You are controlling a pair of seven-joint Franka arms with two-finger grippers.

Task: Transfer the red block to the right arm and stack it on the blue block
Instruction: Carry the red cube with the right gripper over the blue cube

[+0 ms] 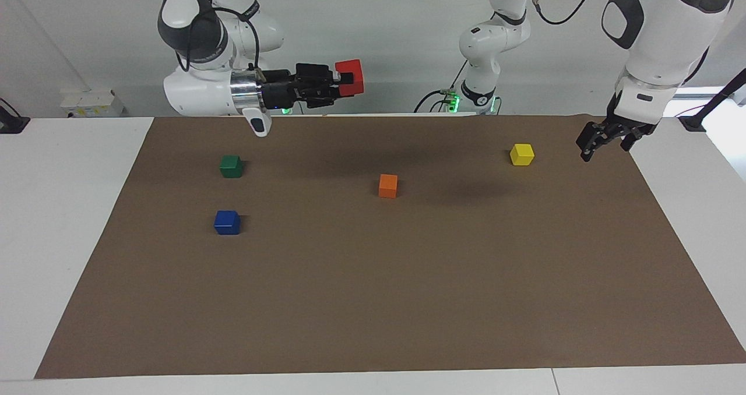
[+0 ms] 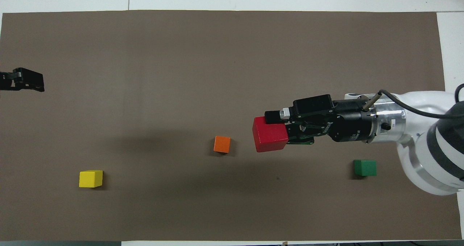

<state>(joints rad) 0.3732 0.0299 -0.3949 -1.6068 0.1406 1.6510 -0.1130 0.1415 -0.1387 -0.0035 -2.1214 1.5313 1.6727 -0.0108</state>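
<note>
The right pincer (image 1: 344, 83), clamped on the red block (image 1: 350, 77), is held high over the surface (image 1: 408, 302) at the right arm's end; the left pincer (image 1: 606, 138), spread wide and empty, waits raised at the other end. For a clean stack, the glossy red cube should be carried over the blue block (image 1: 227, 222), squared above it, lowered flush, then released.
</note>
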